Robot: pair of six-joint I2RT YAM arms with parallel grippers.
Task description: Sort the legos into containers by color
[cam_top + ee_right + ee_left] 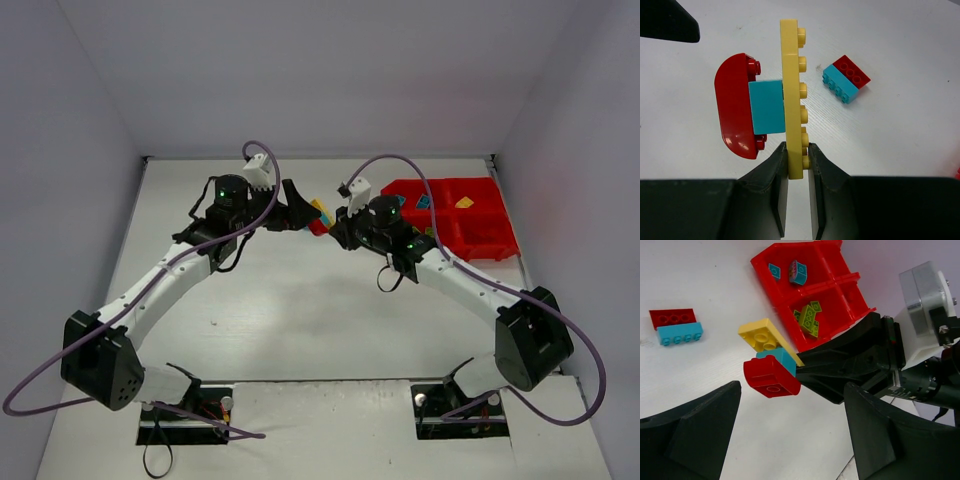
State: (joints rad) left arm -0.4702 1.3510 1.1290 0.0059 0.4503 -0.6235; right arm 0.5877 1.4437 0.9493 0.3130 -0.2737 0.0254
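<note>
You are working on a flat white desk [300,320] with a matte finish and faint scuffs, boxed in by plain pale grey walls [90,120] at the back and both sides.

Your right claw [796,155] is pinching one end of a long, thin yellow plate [790,100], a smooth black finger pressed on each face. The plate carries two rows of round studs on one side. On its other side sits a square cyan brick [767,107], and beyond that a glossy red curved brick [732,115] with a rounded back. In the top view this stack is above mid-desk, just left of the red tray [455,215]. It does not touch the desk.

Your left claw [790,440] is spread wide. Its wedge-shaped black fingers [700,435] stand on either side of the stack, touching none of it.

The tray is shiny moulded plastic, split by low walls into square compartments. One compartment holds lime green bricks [809,320], another holds a small cyan piece [774,271], and the top view shows a yellow piece [464,203] in a third.

A red-on-cyan pair [846,79] of studded bricks lies on the desk, well away from the tray.
</note>
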